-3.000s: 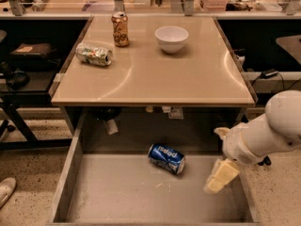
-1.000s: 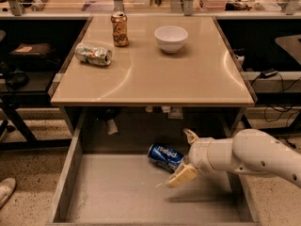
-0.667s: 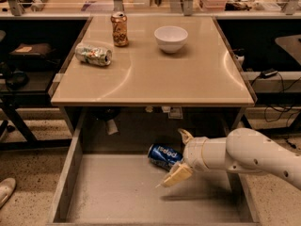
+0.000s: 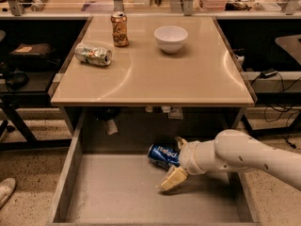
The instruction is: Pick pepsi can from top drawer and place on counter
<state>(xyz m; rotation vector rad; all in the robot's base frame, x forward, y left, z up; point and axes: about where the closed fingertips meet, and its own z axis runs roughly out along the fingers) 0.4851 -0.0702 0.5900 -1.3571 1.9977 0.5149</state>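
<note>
The pepsi can (image 4: 161, 155) lies on its side on the grey bottom of the open top drawer (image 4: 117, 192), near the drawer's back middle. My gripper (image 4: 171, 163) reaches in from the right, low in the drawer. Its fingers are open and straddle the can's right end, one finger (image 4: 179, 141) behind the can and the other (image 4: 172, 178) in front of it. The can rests on the drawer floor. The beige counter (image 4: 155, 76) stands above and behind the drawer.
On the counter, a green-and-white can (image 4: 93, 54) lies on its side at the left, an orange-brown can (image 4: 119, 28) stands upright at the back, and a white bowl (image 4: 170, 38) sits at back centre. The drawer's grey side walls (image 4: 66, 173) flank the floor.
My gripper has moved left across the drawer from its right side to the pepsi can, and its fingers now sit on either side of the can's right end. The can has not moved.
</note>
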